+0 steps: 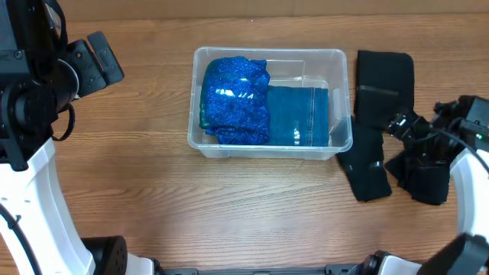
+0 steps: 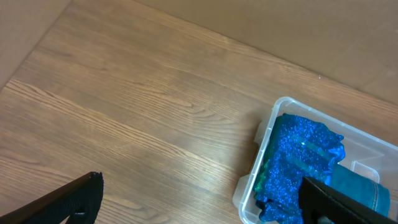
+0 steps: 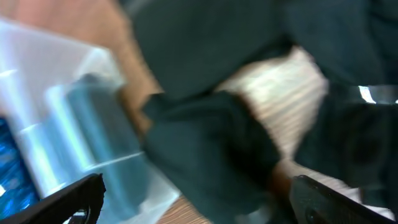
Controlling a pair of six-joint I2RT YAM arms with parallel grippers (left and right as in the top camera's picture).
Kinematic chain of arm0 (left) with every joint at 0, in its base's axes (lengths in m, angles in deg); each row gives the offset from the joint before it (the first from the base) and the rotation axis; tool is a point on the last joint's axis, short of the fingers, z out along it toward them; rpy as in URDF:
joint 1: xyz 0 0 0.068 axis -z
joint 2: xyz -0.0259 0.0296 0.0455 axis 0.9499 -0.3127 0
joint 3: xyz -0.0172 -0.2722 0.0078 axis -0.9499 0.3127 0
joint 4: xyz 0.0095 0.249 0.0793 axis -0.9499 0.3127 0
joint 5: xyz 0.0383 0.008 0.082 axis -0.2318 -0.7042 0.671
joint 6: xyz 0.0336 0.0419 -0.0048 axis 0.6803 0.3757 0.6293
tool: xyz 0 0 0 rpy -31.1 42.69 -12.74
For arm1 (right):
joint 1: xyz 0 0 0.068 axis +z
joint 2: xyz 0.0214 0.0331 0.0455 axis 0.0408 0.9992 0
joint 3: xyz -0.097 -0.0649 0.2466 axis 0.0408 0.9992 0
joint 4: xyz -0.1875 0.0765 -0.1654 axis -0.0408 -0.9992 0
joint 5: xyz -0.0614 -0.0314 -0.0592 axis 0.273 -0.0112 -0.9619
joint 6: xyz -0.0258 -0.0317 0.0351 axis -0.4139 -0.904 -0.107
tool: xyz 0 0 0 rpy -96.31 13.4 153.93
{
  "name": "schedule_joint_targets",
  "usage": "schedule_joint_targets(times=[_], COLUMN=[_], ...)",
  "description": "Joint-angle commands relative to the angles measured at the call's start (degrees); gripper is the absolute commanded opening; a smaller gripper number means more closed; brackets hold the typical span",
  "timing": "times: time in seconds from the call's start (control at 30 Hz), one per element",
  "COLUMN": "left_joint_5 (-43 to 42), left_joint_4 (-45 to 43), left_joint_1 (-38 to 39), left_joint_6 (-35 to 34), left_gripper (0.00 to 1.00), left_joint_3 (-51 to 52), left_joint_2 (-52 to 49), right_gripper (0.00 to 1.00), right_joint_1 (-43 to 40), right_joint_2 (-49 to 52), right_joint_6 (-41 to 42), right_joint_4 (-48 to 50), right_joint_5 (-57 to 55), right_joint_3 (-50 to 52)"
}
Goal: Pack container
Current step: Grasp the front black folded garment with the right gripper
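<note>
The clear plastic container (image 1: pixel 336 76) stands at the table's middle. It holds a glittery blue cloth (image 1: pixel 233 99) on its left and a folded teal cloth (image 1: pixel 298 114) on its right. A long black garment (image 1: pixel 378 122) lies on the table right of the container. My right gripper (image 1: pixel 401 126) is open just above the black garment (image 3: pixel 211 149), beside the container's right wall (image 3: pixel 50 68); that view is blurred. My left gripper (image 2: pixel 199 205) is open and empty, high above the table left of the container (image 2: pixel 261 162).
A second dark heap of cloth (image 1: pixel 424 172) lies at the right edge under my right arm. Bare wooden table (image 1: pixel 153 183) lies left of and in front of the container.
</note>
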Motion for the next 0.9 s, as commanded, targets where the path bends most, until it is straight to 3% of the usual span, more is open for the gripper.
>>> schedule_joint_targets(times=[0.0, 0.13, 0.33, 0.43, 0.57, 0.6, 0.73, 0.8, 0.87], left_joint_5=[-0.28, -0.28, -0.28, -0.28, -0.28, -0.28, -0.28, -0.28, -0.28], left_joint_4=[0.04, 0.04, 0.04, 0.07, 0.04, 0.04, 0.04, 0.04, 0.04], left_joint_1=[-0.22, -0.2, -0.2, -0.2, -0.2, -0.2, -0.2, -0.2, -0.2], left_joint_6=[0.68, 0.68, 0.68, 0.68, 0.68, 0.68, 0.68, 0.68, 0.68], left_gripper=[1.0, 1.0, 1.0, 1.0, 1.0, 1.0, 1.0, 1.0, 1.0], left_joint_3=[-0.13, -0.13, -0.13, -0.13, -0.13, -0.13, -0.13, -0.13, -0.13], left_joint_2=[0.35, 0.35, 0.35, 0.35, 0.35, 0.35, 0.35, 0.35, 0.35], right_gripper=[1.0, 1.0, 1.0, 1.0, 0.98, 0.94, 0.54, 0.29, 0.2], right_joint_1=[-1.46, -0.68, -0.15, 2.6, 6.71, 6.8, 5.99, 5.99, 5.99], right_joint_2=[3.96, 8.31, 9.01, 9.01, 9.11, 9.11, 9.11, 9.03, 8.13], right_joint_6=[-3.17, -3.39, -3.37, -5.95, -5.95, -5.92, -3.98, -4.0, -4.02], right_joint_4=[-1.86, -3.61, 3.61, -1.16, 3.23, 5.4, 8.07, 7.52, 3.89], right_joint_5=[1.73, 1.84, 7.91, 6.82, 1.22, 1.14, -0.39, 1.11, 6.82], right_joint_3=[-0.87, -0.42, -0.37, 0.81, 7.76, 9.57, 12.22, 11.82, 9.14])
